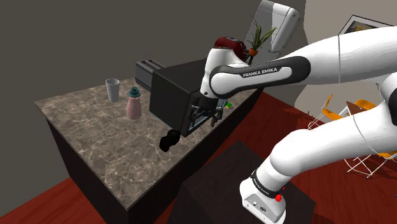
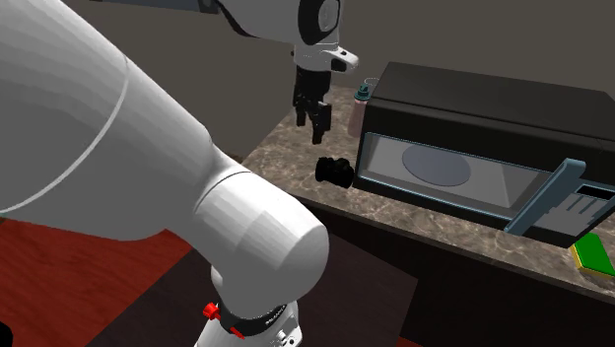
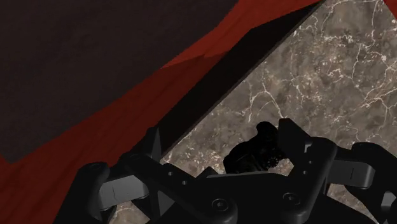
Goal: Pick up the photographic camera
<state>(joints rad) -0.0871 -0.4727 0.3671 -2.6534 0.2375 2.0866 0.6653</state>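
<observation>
1. Tool state. Your tool (image 2: 316,130) hung fingers-down over the marbled surface (image 1: 95,137). Its two black fingers (image 3: 294,137) were spread apart and gripped nothing.

2. Task item. The black camera (image 2: 335,172) lay on the surface close to the edge nearest the stand (image 1: 216,178). It sat just beside the front corner of the black microwave (image 2: 473,108). In the second exterior view, you saw it below the tool and slightly toward that view's right, apart from the fingertips. In the wrist view, it showed beyond the fingers and nearer to one of them, with no contact.

3. Surroundings. The microwave's door (image 2: 552,192) stood shut, and a round plate (image 2: 434,161) showed inside. A pink bottle (image 1: 133,104) with a dark cap and a pale cup (image 1: 112,89) stood toward the shoulder view's left, well apart from the camera. A toaster (image 1: 148,69) stood behind them. A flat green item (image 2: 594,252) lay on the surface past the shut door. The floor (image 1: 38,203) beside the surface was red.
</observation>
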